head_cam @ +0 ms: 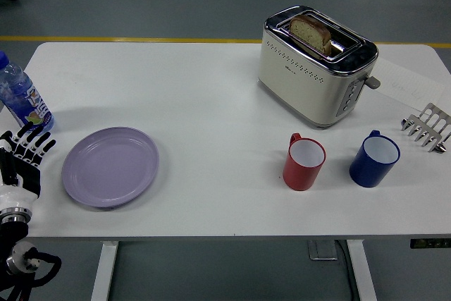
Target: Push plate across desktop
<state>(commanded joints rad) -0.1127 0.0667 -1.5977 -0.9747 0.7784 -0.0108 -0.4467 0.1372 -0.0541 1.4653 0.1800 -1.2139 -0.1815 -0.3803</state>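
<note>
A cream-and-chrome two-slot toaster (315, 66) stands toward one o'clock on the white surface (211, 89), a slice of brown bread (311, 32) upright in its far slot. Below it, at about four o'clock, a red mug (304, 162) and a blue mug (374, 159) sit side by side and apart, both showing white insides with nothing in them, handles turned toward the far edge. A small metal toast rack (427, 127) lies at three o'clock near the right edge, and a clear plastic water bottle with a blue cap (22, 96) stands at nine o'clock at the left edge. The round lilac plate (110, 166) lies flat and bare at eight o'clock, its outline slightly wider along a line running from eight toward two o'clock. Just beside its left rim, not touching, the robot's black left hand (28, 151) rests with fingers (35, 139) spread, holding nothing.
</note>
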